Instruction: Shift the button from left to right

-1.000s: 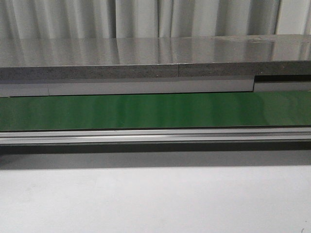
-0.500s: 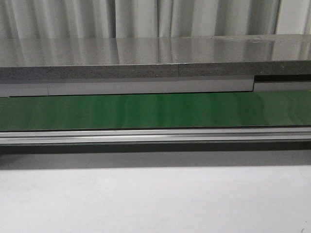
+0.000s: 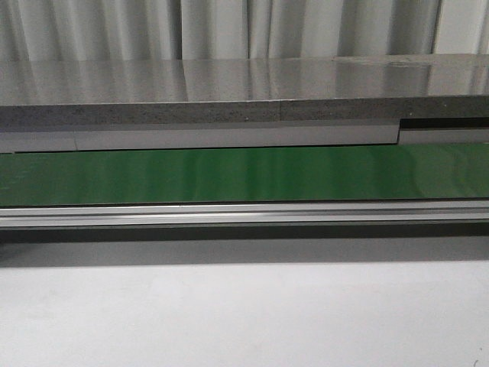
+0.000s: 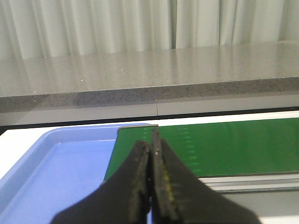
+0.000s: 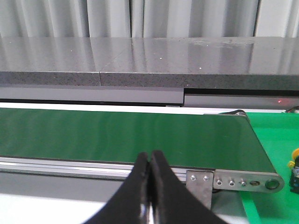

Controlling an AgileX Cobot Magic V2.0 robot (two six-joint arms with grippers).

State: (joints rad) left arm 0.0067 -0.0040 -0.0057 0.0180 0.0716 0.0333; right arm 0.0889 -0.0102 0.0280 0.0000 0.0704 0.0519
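Observation:
A small object with a yellow top and a black body, which looks like the button, shows only at the very edge of the right wrist view. It is cut off by the frame and sits on a green surface beyond the belt's end roller. It does not show in the front view or the left wrist view. My left gripper is shut and empty, over the near edge where the green belt meets a blue tray. My right gripper is shut and empty, in front of the belt's rail. Neither gripper shows in the front view.
The green belt runs across the front view with an aluminium rail along its near side. A grey stone counter and curtains stand behind it. A bracket with screws is at the belt's right end. White table lies in front.

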